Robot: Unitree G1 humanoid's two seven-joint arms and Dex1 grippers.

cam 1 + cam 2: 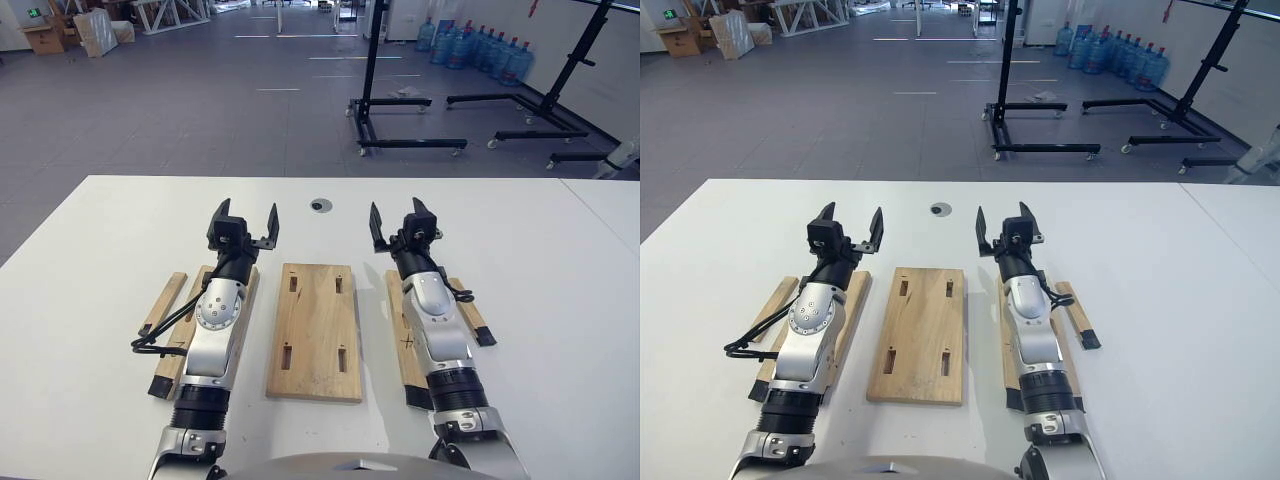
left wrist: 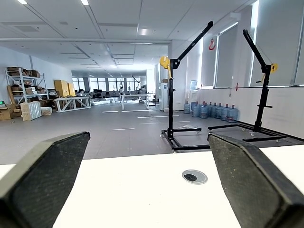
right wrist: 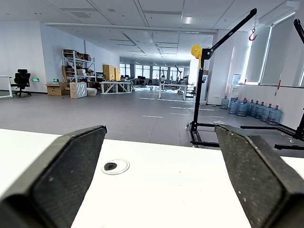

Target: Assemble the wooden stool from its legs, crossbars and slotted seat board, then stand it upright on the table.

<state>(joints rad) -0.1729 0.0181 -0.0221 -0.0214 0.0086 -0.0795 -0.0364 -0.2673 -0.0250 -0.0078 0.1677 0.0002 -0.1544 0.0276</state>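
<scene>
We are seeing open white table (image 1: 520, 230) stretching ahead of our left gripper (image 1: 248, 215) and right gripper (image 1: 396, 212), both with fingers spread. A round cable port (image 1: 320, 204) is sitting flush in the surface just ahead, between the two. Behind the fingertips, the slotted seat board (image 1: 315, 330) is lying flat between our forearms, filling that lane. The left wooden pieces (image 1: 165, 300) are lying under and outward of the left wrist, and the right wooden pieces (image 1: 470, 312) are doing likewise behind the right gripper.
</scene>
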